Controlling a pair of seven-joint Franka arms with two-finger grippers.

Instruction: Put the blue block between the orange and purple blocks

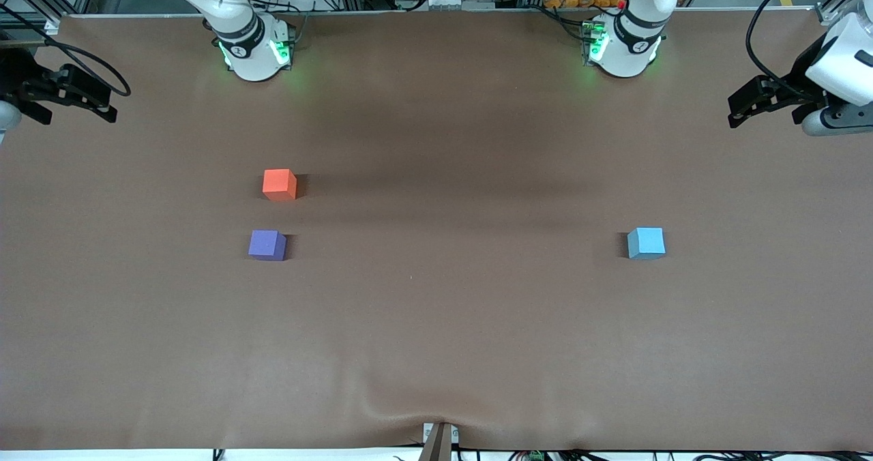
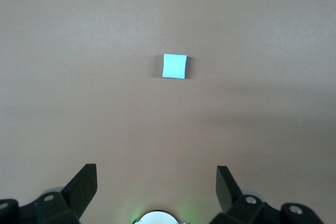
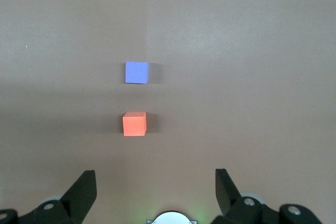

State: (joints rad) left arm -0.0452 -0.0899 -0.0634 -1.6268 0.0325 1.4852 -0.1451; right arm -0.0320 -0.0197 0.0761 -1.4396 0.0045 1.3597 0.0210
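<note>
Brown table (image 1: pixel 436 324), bare cover. Left gripper (image 1: pixel 740 106), jaws spread, raised over table's left-arm end. Right gripper (image 1: pixel 102 103), jaws spread, over right-arm end. Purple block (image 1: pixel 267 245); orange block (image 1: pixel 279 184) just beside, farther from camera. Blue block (image 1: pixel 646 243) well apart, toward left-arm end.

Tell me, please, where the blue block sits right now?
In the front view the blue block rests alone on the table toward the left arm's end, about level with the purple block and well apart from it and the orange block.
</note>
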